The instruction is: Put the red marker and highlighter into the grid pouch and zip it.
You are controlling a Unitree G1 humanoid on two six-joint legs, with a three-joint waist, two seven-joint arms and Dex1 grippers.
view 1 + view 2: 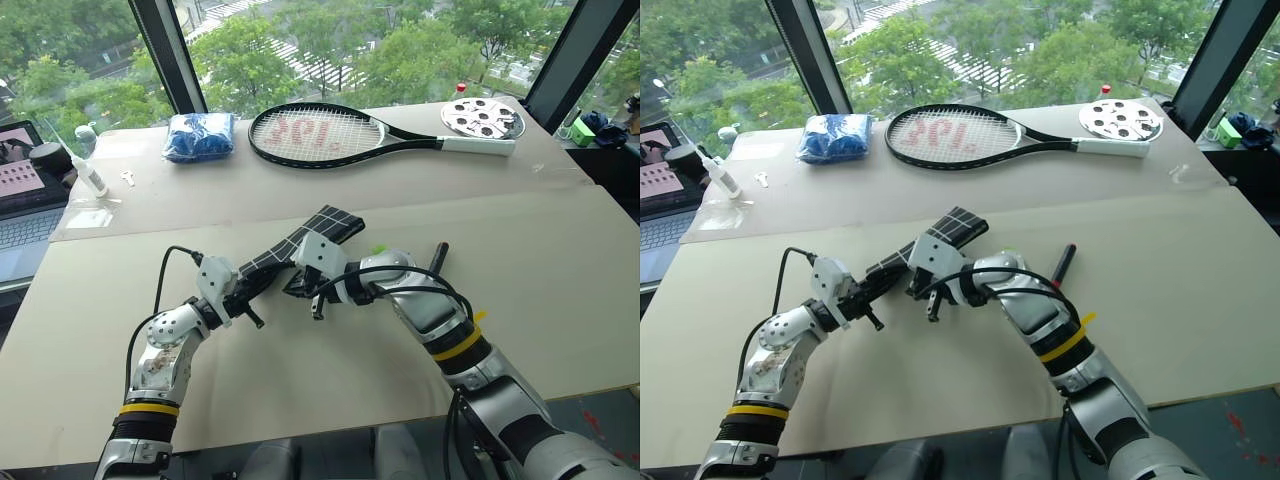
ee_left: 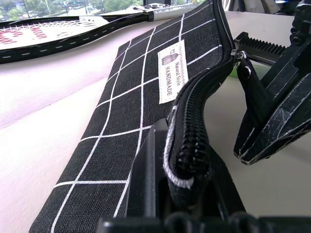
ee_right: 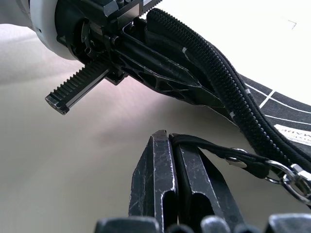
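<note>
**Visitor:** How far along is it, from where you stand?

**Onlooker:** Early, by my reading; the red marker (image 1: 438, 258) lies bare on the worktop (image 1: 300, 390), just beside the right forearm, well outside the grid pouch (image 1: 325, 225); a sliver of light green by the right wrist looks like the highlighter (image 1: 379, 249), mostly hidden, and it too seems to be outside.

**Visitor:** And the pincers?

**Onlooker:** Both are busy with the pouch; the left pincer (image 1: 252, 285) is clamped tight on the near end of the pouch, holding it up off the worktop at a slant; the right pincer (image 3: 168, 137) is pressed together on the black pull cord (image 3: 209, 145), which runs taut to the metal slider.

**Visitor:** So the zip is open?

**Onlooker:** I cannot tell for the far stretch; the zipper (image 2: 194, 111) looks meshed along the run from the left pincer to the slider; so opening seems well along, and loading both pens and zipping shut appear to be left.

**Visitor:** The pouch itself?

**Onlooker:** Flat black fabric crossed by white grid lines; a small white label (image 2: 171, 72) on its side; the toothed edge bulges thick along the top; it looks limp and empty.
</note>
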